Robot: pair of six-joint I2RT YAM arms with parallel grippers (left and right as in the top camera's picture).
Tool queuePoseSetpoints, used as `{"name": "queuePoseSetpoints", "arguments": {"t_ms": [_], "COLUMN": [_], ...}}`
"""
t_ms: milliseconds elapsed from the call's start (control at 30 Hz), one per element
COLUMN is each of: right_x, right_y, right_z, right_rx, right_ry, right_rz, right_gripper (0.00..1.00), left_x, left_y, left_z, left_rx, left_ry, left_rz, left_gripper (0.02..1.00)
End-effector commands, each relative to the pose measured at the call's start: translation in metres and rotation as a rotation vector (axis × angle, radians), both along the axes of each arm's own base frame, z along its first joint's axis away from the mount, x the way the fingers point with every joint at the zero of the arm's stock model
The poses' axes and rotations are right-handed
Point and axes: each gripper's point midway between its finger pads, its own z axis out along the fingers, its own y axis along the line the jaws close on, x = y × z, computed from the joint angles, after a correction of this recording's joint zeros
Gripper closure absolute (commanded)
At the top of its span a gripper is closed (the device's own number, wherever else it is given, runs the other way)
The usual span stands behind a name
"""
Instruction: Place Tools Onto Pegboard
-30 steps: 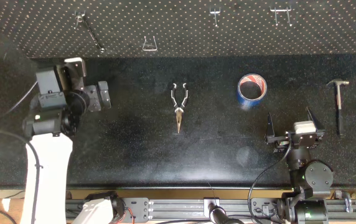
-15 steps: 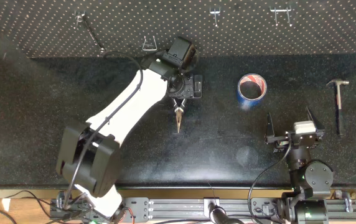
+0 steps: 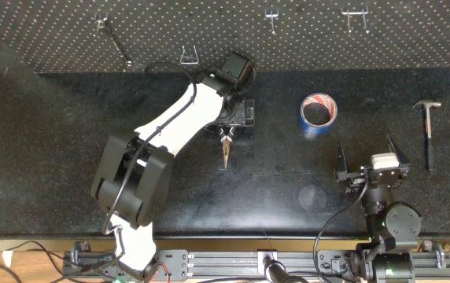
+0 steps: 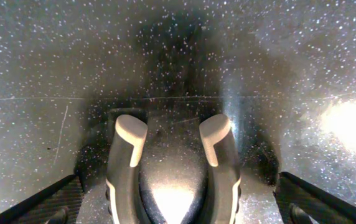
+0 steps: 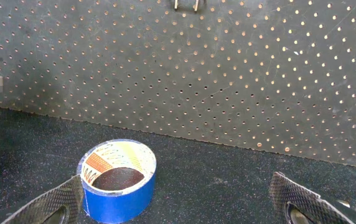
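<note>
Directly over the pliers (image 3: 226,149), the left gripper (image 3: 234,115) is hanging with its fingers spread wide, one on each side of the two handles (image 4: 130,155). Right of the pliers a roll of tape (image 3: 318,112) is sitting, and farther right a hammer (image 3: 427,134) is lying. The right gripper (image 3: 367,158) is resting right of the pliers, wide open and empty.

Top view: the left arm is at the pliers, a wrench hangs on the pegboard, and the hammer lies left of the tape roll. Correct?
No. The top view shows the hammer right of the tape roll, not left. The rest holds: left gripper at the pliers, wrench on the pegboard.
</note>
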Motion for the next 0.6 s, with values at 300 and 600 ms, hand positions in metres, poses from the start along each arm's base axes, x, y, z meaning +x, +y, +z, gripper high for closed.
{"name": "queuePoseSetpoints", "arguments": {"t_ms": [300,600], "right_x": [-0.0003,-0.0003], "right_y": [-0.0004,-0.0004], "right_z": [-0.0012,-0.0012], "right_rx": [-0.010,-0.010], "right_ry": [0.001,0.001], "right_rz": [0.001,0.001], "right_gripper": [0.025,0.025], "left_x": [0.0003,0.0002], "left_y": [-0.0002,-0.0002], "left_z": [-0.0076,-0.0076], "left_rx": [0.005,0.006], "left_ry": [0.019,0.020], "left_rz": [0.007,0.006], "left_gripper": [0.424,0.494]}}
